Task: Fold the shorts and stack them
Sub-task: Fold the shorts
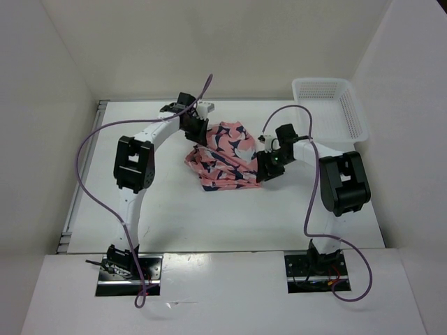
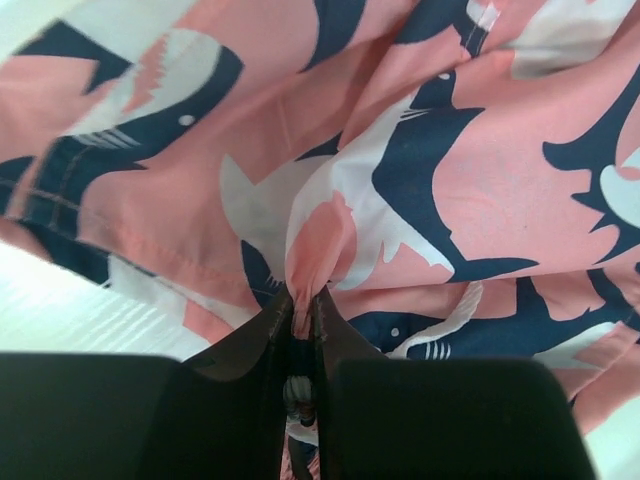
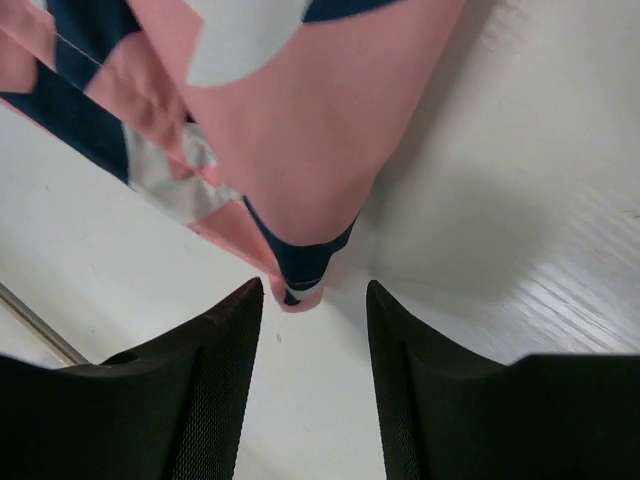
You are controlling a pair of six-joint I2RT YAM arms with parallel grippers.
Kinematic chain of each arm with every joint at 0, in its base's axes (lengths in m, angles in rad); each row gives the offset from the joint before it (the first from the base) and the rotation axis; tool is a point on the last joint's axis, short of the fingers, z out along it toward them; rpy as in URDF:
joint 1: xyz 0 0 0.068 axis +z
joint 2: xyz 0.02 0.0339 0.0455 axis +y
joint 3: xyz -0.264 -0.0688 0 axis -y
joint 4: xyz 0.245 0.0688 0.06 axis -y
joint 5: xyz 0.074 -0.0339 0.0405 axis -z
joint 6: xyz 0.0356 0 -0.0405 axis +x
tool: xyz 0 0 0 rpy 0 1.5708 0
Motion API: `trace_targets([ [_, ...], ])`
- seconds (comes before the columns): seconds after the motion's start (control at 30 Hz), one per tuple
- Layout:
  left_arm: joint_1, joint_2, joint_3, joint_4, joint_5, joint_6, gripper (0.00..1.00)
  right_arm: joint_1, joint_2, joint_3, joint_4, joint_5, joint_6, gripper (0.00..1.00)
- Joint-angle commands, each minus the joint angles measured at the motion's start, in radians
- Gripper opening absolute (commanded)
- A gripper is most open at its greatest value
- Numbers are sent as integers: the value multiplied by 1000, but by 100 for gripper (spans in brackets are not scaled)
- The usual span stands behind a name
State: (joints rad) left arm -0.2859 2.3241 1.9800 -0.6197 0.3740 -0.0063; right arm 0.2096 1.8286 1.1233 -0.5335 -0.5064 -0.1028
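The shorts (image 1: 222, 159) lie crumpled at the middle of the white bench (image 1: 209, 220), between the two arms. The left tool (image 2: 304, 300) is at their far left edge, its fingers pressed together on a raised fold of the pink fabric. The right tool (image 3: 314, 292) is at the right edge of the shorts, its fingers apart, with a hemmed corner of the fabric at the mouth of the gap, not clamped. A white mesh basket (image 1: 353, 118) stands in the far right corner, apart from the shorts.

White mesh basket (image 1: 347, 112) on white table (image 1: 209, 220)
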Motion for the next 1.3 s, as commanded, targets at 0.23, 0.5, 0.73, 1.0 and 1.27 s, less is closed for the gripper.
trace_targets([
  [0.23, -25, -42, -43, 9, 0, 6, 23, 13, 128, 493, 32, 127, -29, 56],
  [0.5, -47, -80, -66, 9, -10, 6, 29, 37, 385, 782, 115, 259, 17, 60],
  [0.73, -65, -69, -55, 9, -30, 6, 30, 56, 492, 923, 93, 106, -17, 62],
  [1.0, -65, -49, -37, 0, -30, 6, 31, 56, 504, 914, 72, 25, -26, 60],
  [1.27, -65, -51, -27, -9, -30, 6, 31, 76, 564, 912, 107, 128, 47, 61],
])
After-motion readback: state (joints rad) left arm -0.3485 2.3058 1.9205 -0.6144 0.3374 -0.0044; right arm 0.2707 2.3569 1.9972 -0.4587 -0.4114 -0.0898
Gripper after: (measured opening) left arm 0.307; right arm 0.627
